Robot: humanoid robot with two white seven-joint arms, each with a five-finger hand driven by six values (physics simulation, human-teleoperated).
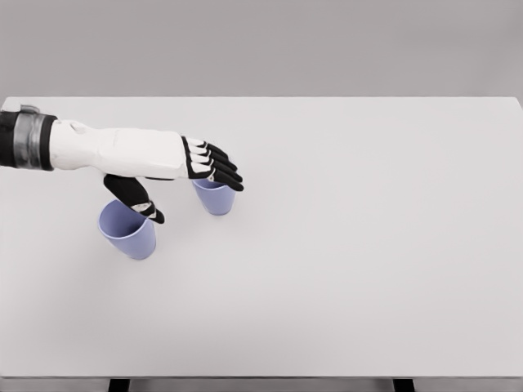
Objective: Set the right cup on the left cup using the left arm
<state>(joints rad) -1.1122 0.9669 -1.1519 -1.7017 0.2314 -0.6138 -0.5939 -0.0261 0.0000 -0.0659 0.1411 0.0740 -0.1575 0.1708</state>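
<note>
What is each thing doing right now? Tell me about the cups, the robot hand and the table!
Left lavender plastic cup: upright on the table, mouth open, nothing inside that shows.
Right lavender plastic cup: upright, rim partly hidden under the fingers, not lifted.
Left hand: open, fingers stretched over the right cup, thumb pointing down between the cups.
White table: flat, holding both cups.
Right hand: not in view.

A single head view looks down and forward onto a wide white rectangular table (368,269) from above its near edge, at the 6 o'clock side. The tabletop fills most of the picture, its far edge running across toward 12 o'clock, with plain grey background beyond. The camera sits at a middling distance, high enough that the near and far table edges show. Two dark table legs (119,385) peek below the near edge.
</note>
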